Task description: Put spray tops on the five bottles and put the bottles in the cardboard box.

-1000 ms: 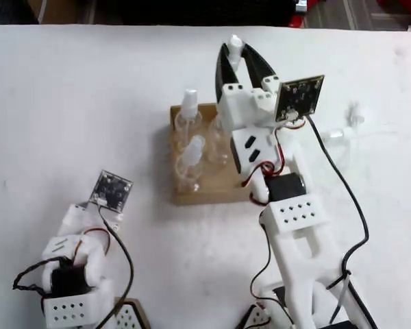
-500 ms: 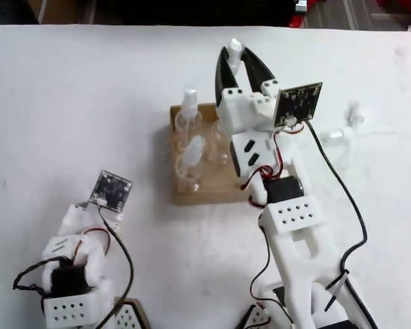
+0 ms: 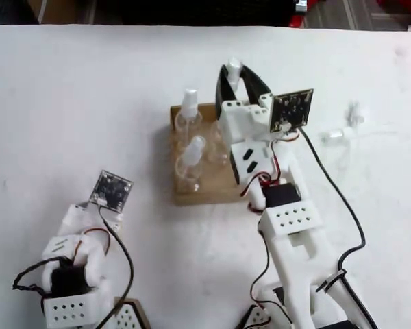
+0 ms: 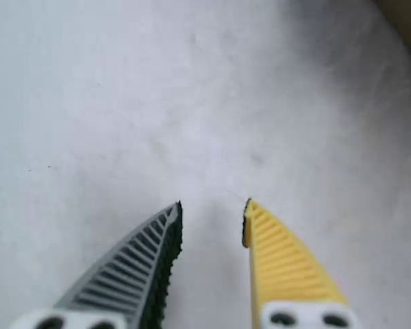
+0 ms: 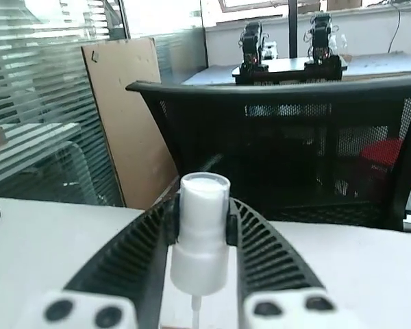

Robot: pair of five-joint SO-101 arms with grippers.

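My right gripper [image 3: 237,75] is shut on a white spray top [image 3: 234,66], held upright at the far edge of the cardboard box [image 3: 204,192]. In the right wrist view the spray top [image 5: 200,236] sits between the black fingers [image 5: 133,257], its thin tube hanging below. Inside the box stand clear bottles; one at the back [image 3: 189,110] and one in front [image 3: 192,156] carry white spray tops. Another bottle [image 3: 215,145] is partly hidden by the right arm. My left gripper [image 4: 212,212] hangs open over bare table at the near left, holding nothing.
A loose spray top with its tube [image 3: 340,134] lies on the white table to the right of the arm, with another small white piece [image 3: 355,110] beyond it. A black mesh chair [image 5: 294,144] stands past the table's far edge. The left arm [image 3: 72,274] is folded at the near left corner.
The right gripper has drawn back toward the box with the spray top still in it. The left arm has not moved.
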